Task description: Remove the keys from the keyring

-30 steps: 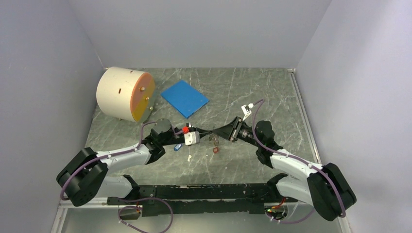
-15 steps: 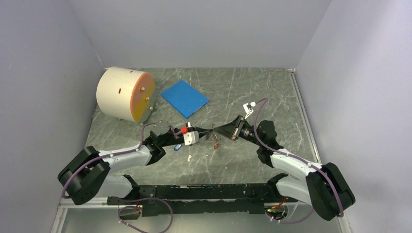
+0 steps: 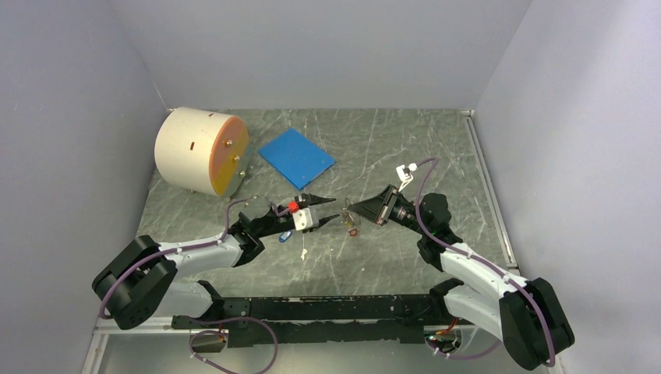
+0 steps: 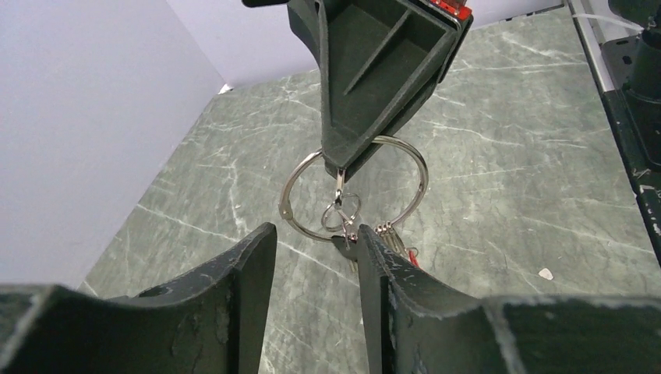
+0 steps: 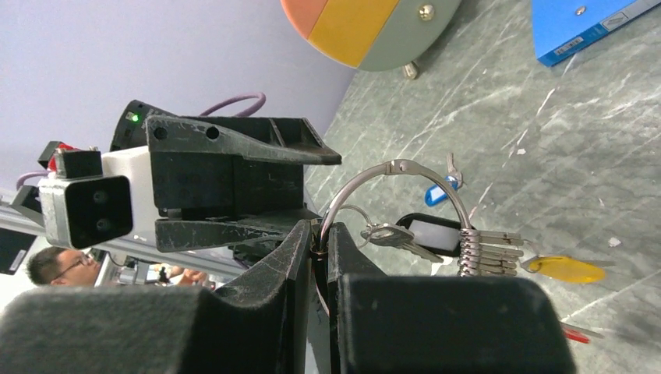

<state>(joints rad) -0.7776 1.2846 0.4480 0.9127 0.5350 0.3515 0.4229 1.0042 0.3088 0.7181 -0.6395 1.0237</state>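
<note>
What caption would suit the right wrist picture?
Right claw pinches the silver keyring, keys dangling, opposite the open left claw.

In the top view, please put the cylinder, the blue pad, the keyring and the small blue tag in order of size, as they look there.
1. cylinder
2. blue pad
3. keyring and blue tag: both look tiny in this view, and the thin ring hangs above the table, nearer the camera, so I do not rank these two.
</note>
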